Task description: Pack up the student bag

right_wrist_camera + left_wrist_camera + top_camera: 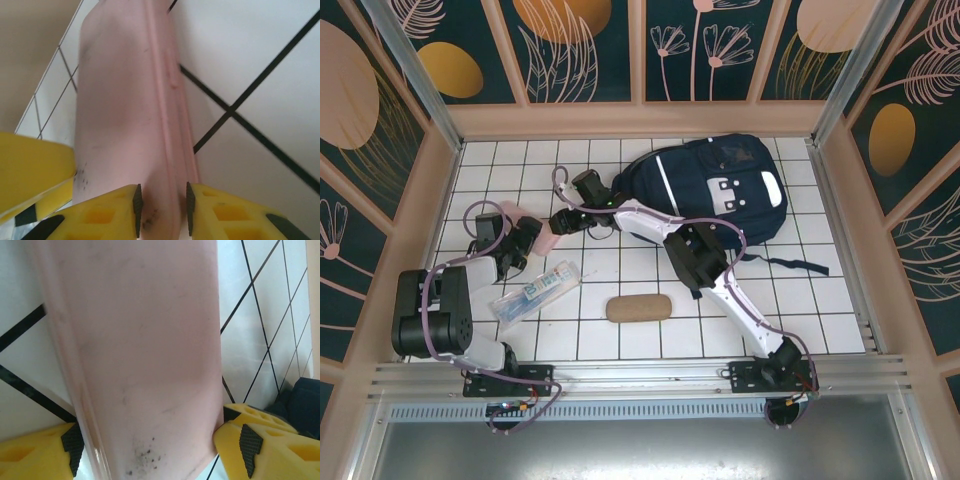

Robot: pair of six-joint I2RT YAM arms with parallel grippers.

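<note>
The student bag [720,190], a navy backpack with white stripes and grey patches, lies flat at the back right of the tiled table; a corner of the bag [306,407] shows in the left wrist view. A pink case [546,241] lies at the left. My left gripper [520,240] spans the width of the pink case [145,340], and both yellow fingers of the left gripper [150,445] are at its sides. My right gripper [565,220] reaches in from the right. The right gripper [161,210] is shut on the end of the case [120,115].
A clear pouch of pens [538,288] lies just in front of the left gripper. A brown oval case [639,308] rests near the middle front. The right arm's elbow [695,255] overhangs the bag's front edge. Wooden walls [430,200] enclose the table.
</note>
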